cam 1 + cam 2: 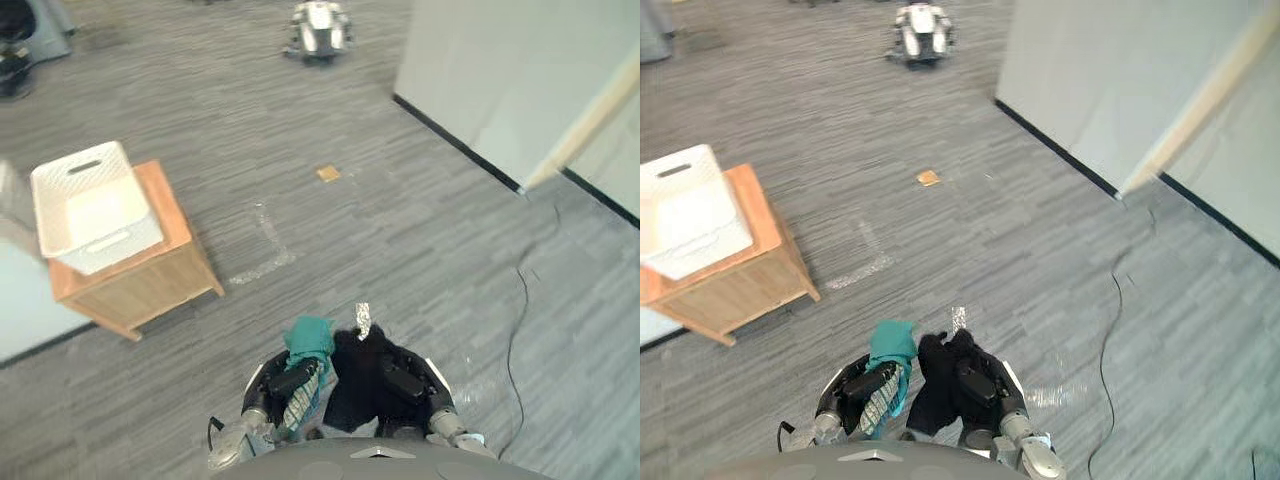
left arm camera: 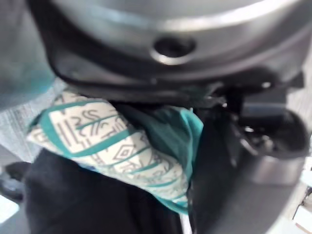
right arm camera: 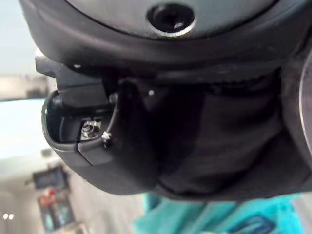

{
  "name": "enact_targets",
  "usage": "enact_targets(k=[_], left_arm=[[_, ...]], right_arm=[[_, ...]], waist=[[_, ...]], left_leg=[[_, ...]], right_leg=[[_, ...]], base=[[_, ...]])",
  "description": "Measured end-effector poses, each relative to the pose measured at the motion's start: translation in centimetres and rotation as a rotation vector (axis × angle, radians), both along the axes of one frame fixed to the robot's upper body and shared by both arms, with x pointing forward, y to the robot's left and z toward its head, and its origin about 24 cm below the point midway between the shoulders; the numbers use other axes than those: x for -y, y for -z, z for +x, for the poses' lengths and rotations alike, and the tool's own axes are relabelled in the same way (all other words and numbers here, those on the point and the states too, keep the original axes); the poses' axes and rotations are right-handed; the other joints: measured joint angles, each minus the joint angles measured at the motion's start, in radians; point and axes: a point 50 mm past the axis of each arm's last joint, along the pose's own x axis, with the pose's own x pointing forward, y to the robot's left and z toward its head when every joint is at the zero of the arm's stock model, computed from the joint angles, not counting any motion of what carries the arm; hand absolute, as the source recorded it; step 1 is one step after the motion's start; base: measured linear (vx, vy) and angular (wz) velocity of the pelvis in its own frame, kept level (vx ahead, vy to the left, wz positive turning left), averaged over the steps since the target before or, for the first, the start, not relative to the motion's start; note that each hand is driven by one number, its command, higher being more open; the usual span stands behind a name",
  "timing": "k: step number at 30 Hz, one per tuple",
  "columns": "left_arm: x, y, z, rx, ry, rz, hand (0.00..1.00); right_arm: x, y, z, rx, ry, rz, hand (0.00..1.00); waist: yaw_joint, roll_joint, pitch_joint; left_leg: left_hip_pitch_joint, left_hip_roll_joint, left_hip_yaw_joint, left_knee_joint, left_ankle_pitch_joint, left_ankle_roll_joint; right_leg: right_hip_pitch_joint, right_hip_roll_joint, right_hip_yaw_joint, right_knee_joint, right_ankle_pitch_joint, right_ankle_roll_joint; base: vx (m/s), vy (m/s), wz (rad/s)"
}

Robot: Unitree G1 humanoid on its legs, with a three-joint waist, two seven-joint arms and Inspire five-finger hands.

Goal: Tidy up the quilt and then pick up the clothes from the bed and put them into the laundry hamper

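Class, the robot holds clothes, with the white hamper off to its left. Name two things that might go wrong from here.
The teal patterned cloth hangs loosely from the left hand; it might slip free on the way.
The black garment in the right hand must reach the white hamper on the wooden stand, off to the left; a drop might miss.

One teal garment (image 1: 308, 340), one black garment (image 1: 358, 385), one white hamper (image 1: 112, 245), one wooden stand (image 1: 152, 282).
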Motion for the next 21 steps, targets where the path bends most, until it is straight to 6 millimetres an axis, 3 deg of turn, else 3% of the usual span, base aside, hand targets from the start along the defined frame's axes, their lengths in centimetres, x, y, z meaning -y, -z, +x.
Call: enact_targets(k=[1, 2, 4, 5, 7, 8, 9, 10, 11, 12, 13, 14, 15, 16, 17, 19, 21], left_arm=[[0.1, -0.1, 0.3, 0.012, 0.033, 0.018, 0.00], [0.1, -0.1, 0.2, 0.010, 0.040, 0.030, 0.00], [-0.8, 0.2, -0.8, -0.021, 0.027, 0.080, 0.00], [-1.4, 0.0, -1.0, -0.011, 0.010, 0.105, 0.00], [-2.0, -0.1, -1.7, -0.011, -0.029, 0.119, 0.00], [-1.6, 0.0, -2.2, -0.024, -0.042, 0.103, 0.00], [-1.3, 0.2, -3.0, -0.047, -0.055, 0.090, 0.00], [-0.6, 0.2, -2.9, -0.041, -0.063, 0.066, 0.00], [-0.4, 0.1, -2.7, -0.034, -0.064, 0.053, 0.00], [0.1, -0.1, -2.4, -0.008, -0.057, 0.020, 0.00], [0.7, -0.5, -2.0, 0.036, -0.056, -0.012, 0.00], [0.8, -0.9, -1.7, 0.079, -0.047, -0.019, 0.00], [0.8, -1.2, -1.6, 0.105, -0.035, -0.016, 0.00], [0.7, -1.6, -1.3, 0.145, -0.022, -0.017, 0.00], [0.7, -1.9, -1.1, 0.174, -0.020, -0.019, 0.00], [0.7, -2.1, -0.9, 0.196, -0.018, -0.020, 0.00], [0.7, -2.3, -0.7, 0.207, -0.018, -0.021, 0.00]], right_arm=[[0.3, -0.2, 0.0, 0.018, 0.061, 0.020, 0.00], [0.4, -0.2, 0.0, 0.018, 0.080, 0.027, 0.00], [0.6, -0.2, 0.0, 0.018, 0.100, 0.032, 0.00], [0.5, -0.3, 0.1, 0.026, 0.094, 0.038, 0.00], [0.4, -0.9, 0.3, 0.062, 0.082, 0.051, 0.00], [0.6, -1.4, 0.2, 0.081, 0.087, 0.046, 0.00], [0.7, -1.7, 0.3, 0.103, 0.089, 0.046, 0.00], [1.0, -1.8, 0.9, 0.116, 0.110, 0.049, 0.00], [1.3, -1.9, 1.1, 0.121, 0.116, 0.042, 0.00], [1.6, -2.1, 1.6, 0.136, 0.126, 0.043, 0.00], [2.3, -2.3, 1.9, 0.149, 0.125, 0.021, 0.00], [2.7, -2.5, 2.2, 0.156, 0.127, 0.011, 0.00], [2.8, -2.4, 2.1, 0.153, 0.129, 0.006, 0.00], [3.1, -2.5, 2.2, 0.156, 0.125, -0.003, 0.00], [3.4, -2.7, 2.6, 0.170, 0.115, -0.010, 0.00], [3.7, -3.2, 3.4, 0.199, 0.096, -0.019, 0.00], [4.1, -3.7, 3.7, 0.224, 0.088, -0.025, 0.00]], waist=[[-0.008, -0.003, 0.007], [-0.005, -0.002, 0.011], [0.019, 0.004, 0.016], [0.027, 0.002, 0.017], [0.020, -0.003, 0.013], [0.008, 0.017, -0.003], [0.003, 0.045, -0.020], [-0.004, 0.070, -0.022], [-0.005, 0.072, -0.021], [-0.005, 0.082, -0.008], [0.000, 0.114, 0.023], [0.013, 0.124, 0.040], [0.025, 0.122, 0.044], [0.046, 0.112, 0.051], [0.058, 0.111, 0.051], [0.063, 0.111, 0.051], [0.066, 0.104, 0.053]], left_leg=[[0.021, 0.009, -0.098, 0.005, -0.014, -0.027], [0.038, 0.015, -0.129, 0.006, -0.022, -0.040], [0.077, 0.058, -0.220, 0.056, -0.106, -0.100], [0.085, 0.079, -0.250, 0.106, -0.175, -0.119], [0.136, 0.122, -0.286, 0.160, -0.290, -0.171], [0.164, 0.175, -0.296, 0.146, -0.321, -0.178], [0.180, 0.214, -0.299, 0.144, -0.308, -0.191], [0.134, 0.242, -0.292, 0.249, -0.246, -0.191], [0.096, 0.248, -0.291, 0.326, -0.200, -0.194], [-0.004, 0.267, -0.289, 0.533, -0.063, -0.215], [-0.110, 0.303, -0.277, 0.783, -0.040, -0.231], [-0.176, 0.299, -0.264, 0.938, -0.051, -0.220], [-0.215, 0.282, -0.251, 1.007, -0.054, -0.218], [-0.291, 0.235, -0.214, 1.068, -0.062, -0.214], [-0.363, 0.199, -0.156, 1.047, -0.075, -0.219], [-0.437, 0.178, -0.065, 0.932, -0.097, -0.215], [-0.473, 0.154, 0.114, 0.616, -0.105, -0.218]], right_leg=[[-0.047, -0.003, 0.055, -0.200, 0.019, 0.020], [-0.055, -0.004, 0.073, -0.288, 0.033, 0.039], [-0.082, -0.012, 0.147, -0.594, 0.168, 0.073], [-0.112, -0.012, 0.184, -0.639, 0.215, 0.105], [-0.187, -0.009, 0.246, -0.543, 0.256, 0.099], [-0.232, 0.022, 0.232, -0.414, 0.304, 0.087], [-0.249, 0.044, 0.205, -0.338, 0.262, 0.057], [-0.249, 0.056, 0.175, -0.279, 0.200, 0.025], [-0.239, 0.058, 0.160, -0.270, 0.178, 0.011], [-0.190, 0.079, 0.138, -0.290, 0.145, -0.010], [-0.089, 0.126, 0.102, -0.369, 0.136, -0.022], [-0.003, 0.154, 0.087, -0.431, 0.128, -0.035], [0.045, 0.165, 0.085, -0.466, 0.120, -0.048], [0.131, 0.174, 0.080, -0.528, 0.106, -0.070], [0.195, 0.184, 0.080, -0.587, 0.100, -0.080], [0.257, 0.199, 0.084, -0.649, 0.094, -0.087], [0.354, 0.206, 0.079, -0.734, 0.086, -0.080]], base=[[0.34, -0.278, 1.88], [0.42, -0.351, 1.93], [0.45, -0.393, 1.29], [0.56, -0.528, 0.87], [0.67, -0.625, 0.57], [0.80, -0.630, 0.50], [0.82, -0.607, 0.47], [0.69, -0.476, 0.38], [0.64, -0.509, 0.41], [0.61, -0.497, 0.44], [0.71, -0.531, 0.43], [0.56, -0.378, 0.23], [0.52, -0.286, 0.05], [0.48, -0.225, -0.15], [0.47, -0.200, -0.20], [0.50, -0.158, -0.21], [0.65, -0.108, -0.09]])
